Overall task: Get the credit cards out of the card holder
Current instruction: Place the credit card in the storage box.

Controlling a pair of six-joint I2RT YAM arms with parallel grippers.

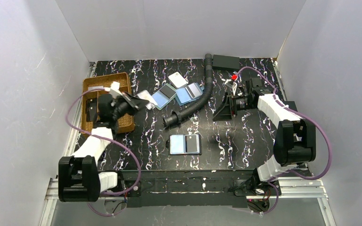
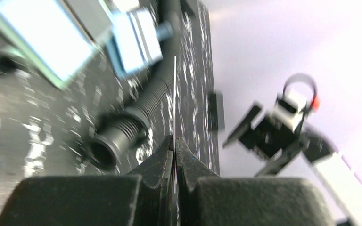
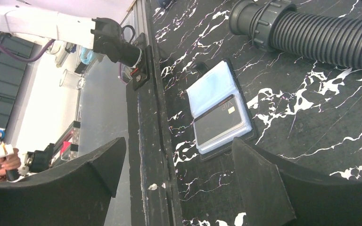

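The card holder (image 1: 185, 144) lies open on the table near the front middle, with one pale blue panel and one dark panel. It also shows in the right wrist view (image 3: 219, 113), where the dark card reads "VIP". My left gripper (image 1: 138, 100) is shut on a thin pale credit card (image 1: 145, 96) and holds it above the table beside the basket. In the left wrist view the card (image 2: 175, 94) shows edge-on between the shut fingers of the gripper (image 2: 175, 141). My right gripper (image 1: 220, 112) is open and empty at the right, and its wrist view (image 3: 179, 140) faces the holder.
A wicker basket (image 1: 122, 82) stands at the left. Two blue-and-dark flat rectangles (image 1: 164, 96) (image 1: 189, 93) and a white tag (image 1: 177, 79) lie at the back middle. A black corrugated hose (image 1: 195, 104) runs across the middle. A black box (image 1: 225, 61) sits at the back.
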